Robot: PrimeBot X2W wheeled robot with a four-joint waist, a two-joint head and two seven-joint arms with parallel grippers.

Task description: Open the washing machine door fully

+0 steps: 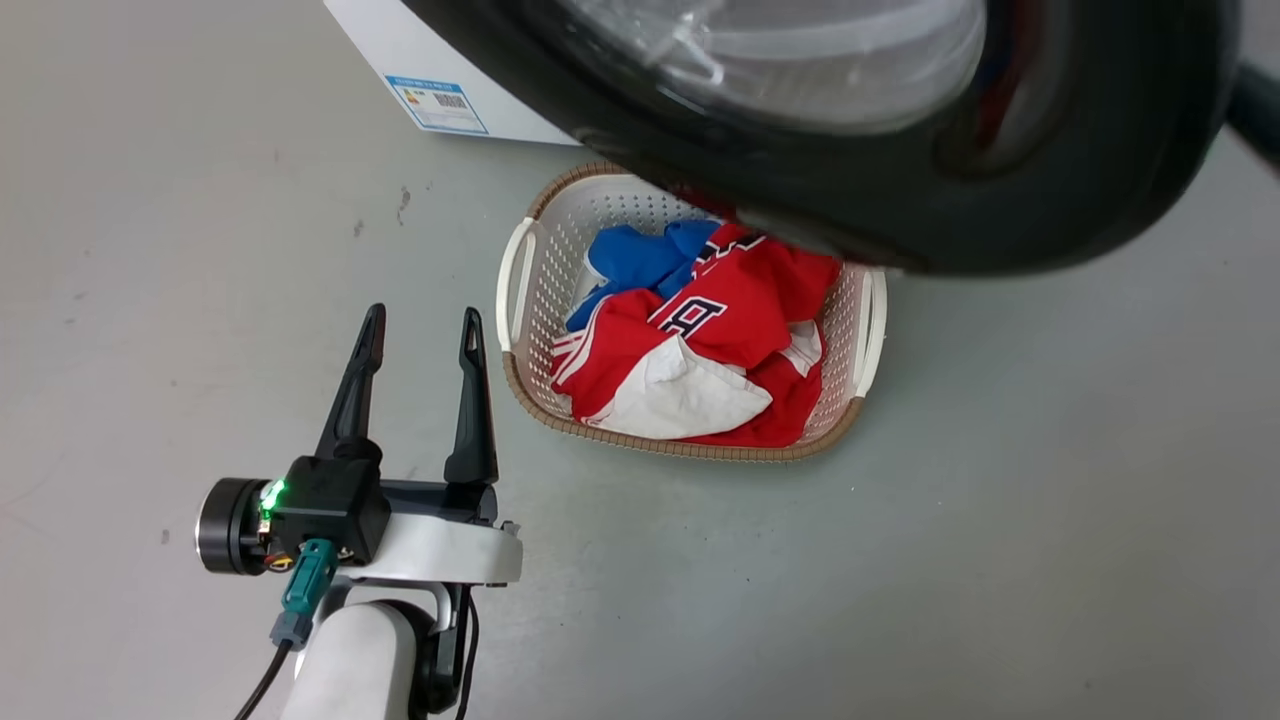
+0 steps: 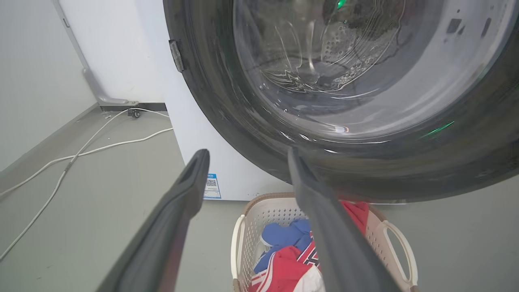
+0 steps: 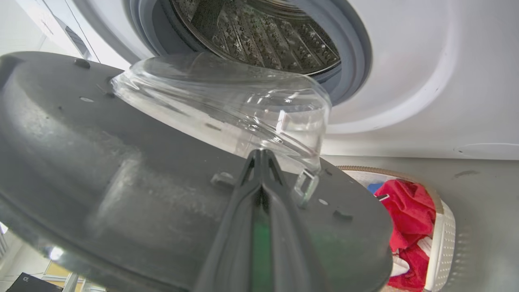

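Floor (image 1: 900,560): plain grey, smooth, a few dark scuffs. Pale wall (image 2: 32,61) on one side in my left wrist view, with white cables (image 2: 81,154) trailing across the floor toward the machine's back corner.

White washing machine (image 1: 400,60) stands on the floor, with a blue label (image 1: 437,103) low on its front. A cream basket (image 1: 520,290) sits just before it, holding red, blue and white clothes (image 1: 740,320).

The washing machine door (image 1: 1050,200) is off its seat and swung out from the machine front; from my head it overhangs the basket's far end. It is round, so no long side; it stands on edge. Its glass bowl (image 3: 227,105) bulges toward the steel drum (image 3: 259,36), whose mouth is uncovered. The glossy outer face looks toward my left side.

Left gripper (image 1: 422,313): fingers well apart, holding nothing, higher than the basket and short of it, aimed at the door's lower rim.

Right gripper (image 3: 261,152): fingers pressed together, tips over the door's dull inner face just below the bowl. I cannot tell whether they touch it.
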